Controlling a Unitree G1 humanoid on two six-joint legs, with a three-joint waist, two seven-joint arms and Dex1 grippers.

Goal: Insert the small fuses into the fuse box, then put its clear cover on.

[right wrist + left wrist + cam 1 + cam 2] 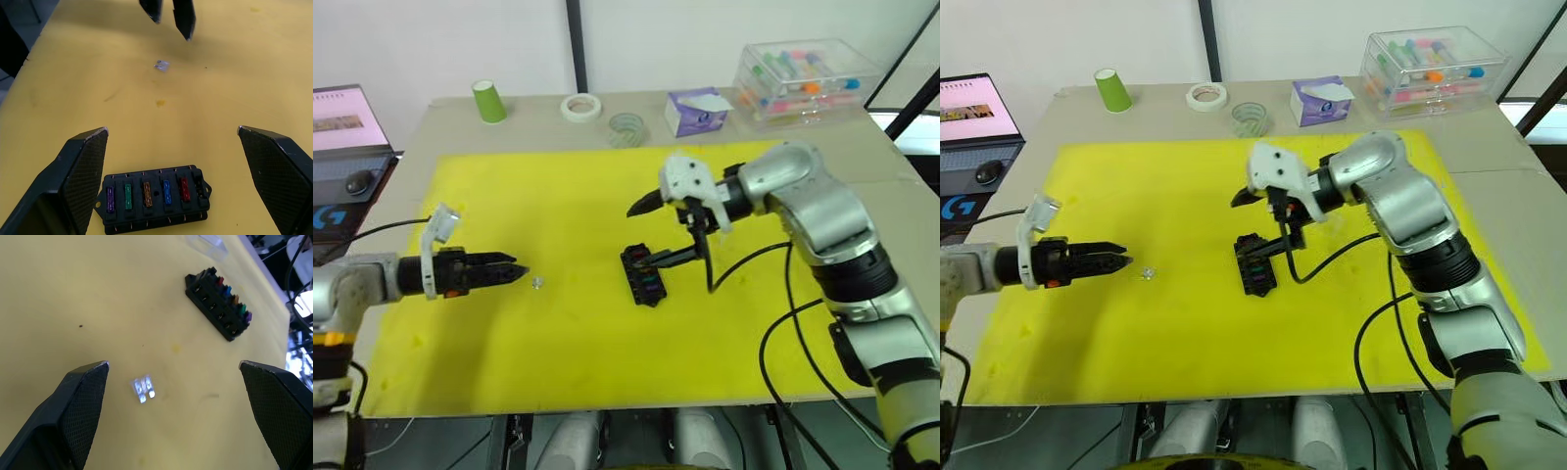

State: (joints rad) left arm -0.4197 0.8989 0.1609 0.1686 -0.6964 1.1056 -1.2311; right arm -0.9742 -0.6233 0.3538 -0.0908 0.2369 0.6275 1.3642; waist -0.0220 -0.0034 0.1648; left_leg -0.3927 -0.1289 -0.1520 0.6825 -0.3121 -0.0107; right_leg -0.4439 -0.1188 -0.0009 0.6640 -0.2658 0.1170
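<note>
1. Five small fuses are being held in the fuse box on the yellow mat.
2. One clear fuse is being left lying loose just past the left gripper, whose fingers are being kept wide apart with nothing between them.
3. Nothing is being held by the right gripper, spread wide over the box.

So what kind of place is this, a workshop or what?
Probably a robotics lab test bench: a yellow mat covers the table, a laptop sits at one edge, and a clear storage box, tape rolls and a fuse box are laid out.
</note>
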